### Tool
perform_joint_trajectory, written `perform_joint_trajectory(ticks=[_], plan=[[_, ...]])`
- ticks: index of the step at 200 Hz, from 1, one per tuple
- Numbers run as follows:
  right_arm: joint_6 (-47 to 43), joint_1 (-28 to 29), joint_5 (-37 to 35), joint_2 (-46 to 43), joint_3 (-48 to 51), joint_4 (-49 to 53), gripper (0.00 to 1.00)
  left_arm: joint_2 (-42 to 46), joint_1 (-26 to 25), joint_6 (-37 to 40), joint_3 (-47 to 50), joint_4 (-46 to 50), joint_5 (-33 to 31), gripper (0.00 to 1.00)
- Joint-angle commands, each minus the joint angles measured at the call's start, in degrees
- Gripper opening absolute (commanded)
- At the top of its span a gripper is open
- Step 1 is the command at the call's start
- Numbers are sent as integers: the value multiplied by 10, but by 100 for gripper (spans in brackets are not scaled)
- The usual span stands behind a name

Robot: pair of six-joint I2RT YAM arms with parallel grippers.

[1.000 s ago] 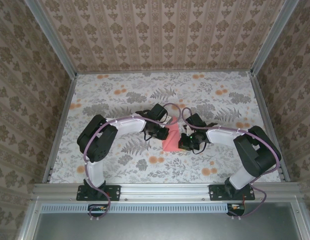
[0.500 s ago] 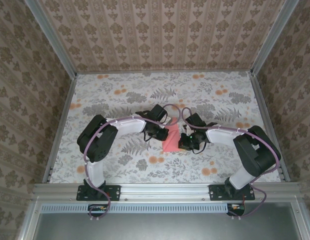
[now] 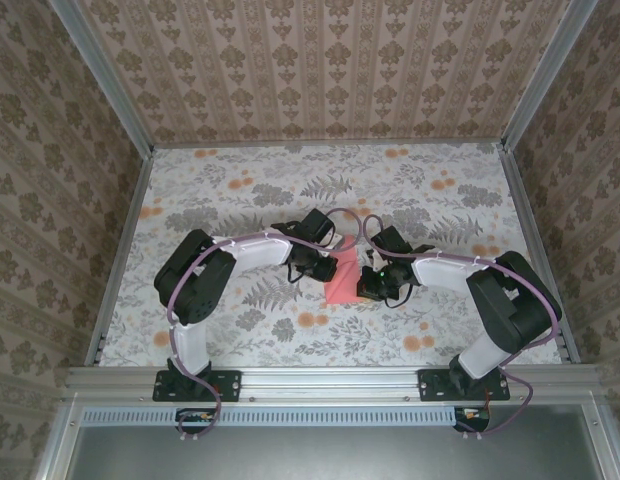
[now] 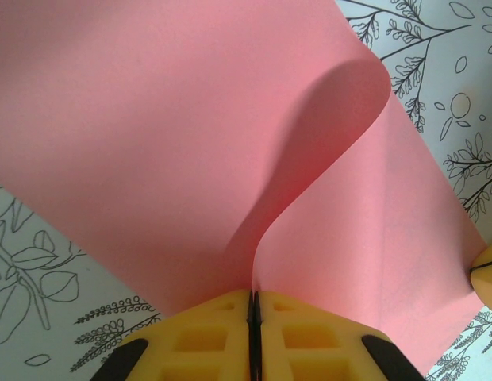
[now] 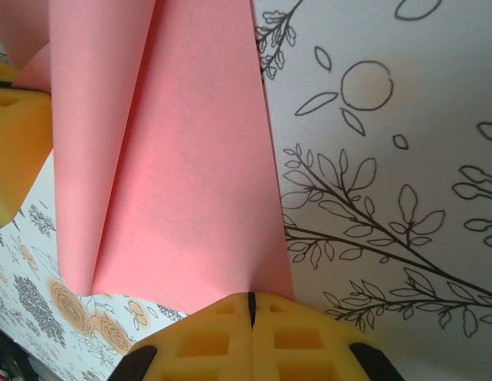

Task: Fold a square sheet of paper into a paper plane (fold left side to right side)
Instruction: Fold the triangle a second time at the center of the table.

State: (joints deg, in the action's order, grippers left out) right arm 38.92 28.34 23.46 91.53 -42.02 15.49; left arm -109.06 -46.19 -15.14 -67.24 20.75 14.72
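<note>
The left gripper (image 4: 252,300) has its yellow fingers pressed together on the lower edge of the square sheet of salmon-pink thin paper (image 4: 174,135). The sheet rises out of the seam between them and curls over in a soft loop. The right gripper (image 5: 251,303) is closed too, and its yellow fingers pinch another edge of the same sheet.

In the top view both arms bend inward from their bases. Their wrists come close together above the sheet, which is at the middle of the floral-printed table (image 3: 240,200). From above, the fingertips are too small to judge. The wrist views show both pinches, the loop, and one long raised fold in the sheet.
</note>
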Motion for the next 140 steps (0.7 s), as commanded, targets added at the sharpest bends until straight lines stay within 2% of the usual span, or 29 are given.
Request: perform_joint_trajectory(ticks=[1, 88, 140], plan=[[-11, 4, -31, 17, 3, 47, 0, -11, -3, 14, -3, 5, -4, 11], [34, -38, 67, -63, 32, -103, 0, -13, -12, 17, 3, 12, -10, 11], [85, -42, 80, -25, 21, -209, 0, -13, -14, 17, 3, 12, -13, 11]])
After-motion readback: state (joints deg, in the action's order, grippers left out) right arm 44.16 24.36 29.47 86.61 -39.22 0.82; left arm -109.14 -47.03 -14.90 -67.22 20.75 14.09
